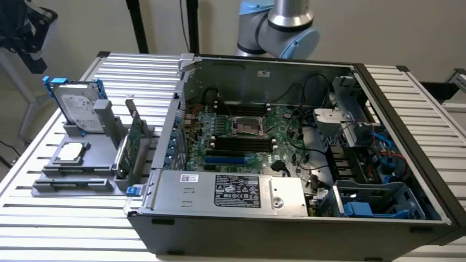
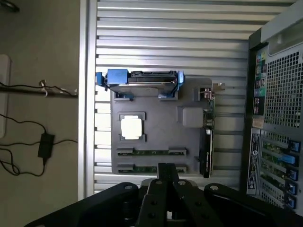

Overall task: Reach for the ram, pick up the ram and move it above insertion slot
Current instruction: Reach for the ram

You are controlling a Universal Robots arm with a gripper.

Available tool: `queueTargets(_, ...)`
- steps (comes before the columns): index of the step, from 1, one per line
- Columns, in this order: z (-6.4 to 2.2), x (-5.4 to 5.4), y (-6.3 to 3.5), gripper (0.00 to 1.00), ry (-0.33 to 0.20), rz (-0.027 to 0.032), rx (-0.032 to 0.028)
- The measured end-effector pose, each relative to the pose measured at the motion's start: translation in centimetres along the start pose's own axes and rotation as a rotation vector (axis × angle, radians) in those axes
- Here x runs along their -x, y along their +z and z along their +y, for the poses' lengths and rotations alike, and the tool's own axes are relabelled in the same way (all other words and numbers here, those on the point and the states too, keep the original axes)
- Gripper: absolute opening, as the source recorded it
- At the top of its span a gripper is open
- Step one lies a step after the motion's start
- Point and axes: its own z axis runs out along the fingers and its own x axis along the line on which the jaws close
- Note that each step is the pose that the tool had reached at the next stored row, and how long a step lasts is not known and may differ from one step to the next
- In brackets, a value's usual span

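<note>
Grey plastic forms the holder (image 2: 156, 106) that sits on the slatted metal tabletop (image 2: 165, 38) just beside the open computer case (image 1: 291, 229); the ram (image 2: 150, 152), a thin green stick, lies on edge in a narrow slot of this holder, between a square silver processor (image 2: 131, 127) and a second stick (image 2: 139, 168) in the neighbouring slot. Both sticks are seated in their slots, untouched. A silver hard drive (image 2: 139, 78) with blue rails stands at the far end of the holder from the sticks; a taller green card (image 2: 207, 146) stands on edge along the side of the holder nearest the case.

In the wrist view the black gripper (image 2: 167, 171) hangs high over the holder, looking straight down on it; its fingers (image 2: 163, 174) are pressed together and hold nothing; their tip lines up over the end of the holder where the two sticks lie, closest to the second stick, and touches neither.

In the exterior view the arm (image 1: 280, 24) shows behind the case's back wall; the case lies open with its green motherboard (image 1: 248, 136) exposed, and the holder is on the exterior view's left of it; in the wrist view a black cable with a power brick (image 2: 46, 144) trails over the floor beyond the tabletop's edge.
</note>
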Motion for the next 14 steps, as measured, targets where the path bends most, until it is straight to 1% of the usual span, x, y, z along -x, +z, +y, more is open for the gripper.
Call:
queueTargets(1, -0.22, 0.0, 0.08, 0.11, 0.000, 0.0024, 0.0000)
queueTargets(6, -1.42, -0.1, 0.65, 0.11, 0.000, 0.0229, 0.0005)
queueTargets(8, -1.85, -0.2, 0.89, 0.11, -0.001, 0.0295, 0.0006)
queueTargets(9, -2.02, -0.2, 0.98, 0.11, -0.002, 0.0308, 0.0006)
queueTargets(14, -2.35, -0.2, 1.35, 0.11, -0.022, 0.0300, 0.0002)
